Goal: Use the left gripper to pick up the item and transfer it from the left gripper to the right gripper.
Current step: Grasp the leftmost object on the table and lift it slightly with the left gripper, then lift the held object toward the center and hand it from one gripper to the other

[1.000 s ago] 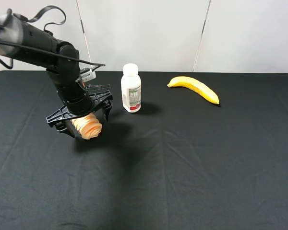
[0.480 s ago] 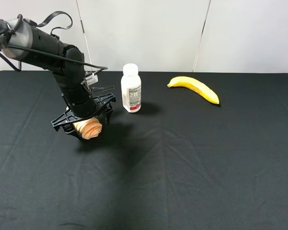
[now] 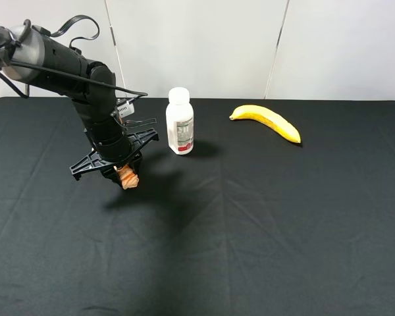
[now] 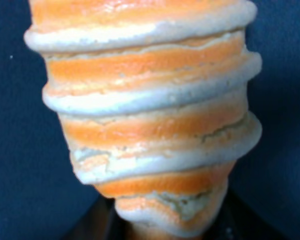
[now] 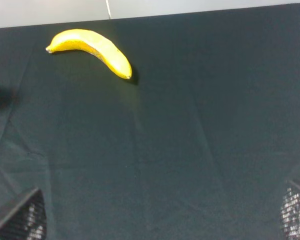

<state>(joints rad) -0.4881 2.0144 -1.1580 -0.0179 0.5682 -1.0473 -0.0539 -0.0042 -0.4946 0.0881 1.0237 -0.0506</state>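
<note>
Left tool [image 3: 126, 172] clamped on bread roll [image 4: 145, 115], hanging just below it, apparently clear of worktop [image 3: 250, 230]. Roll prob. light, soft, ridged: squashes easily, slips little. Right tool [image 5: 157, 220], jaws wide apart, should take the free lower end w/ gentle squeeze.

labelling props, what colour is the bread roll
The roll: orange bands, cream ridges; clearest in left wrist view.

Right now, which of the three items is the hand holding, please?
The ridged tan roll, in the left hand; the white bottle and banana sit apart, untouched.
</note>
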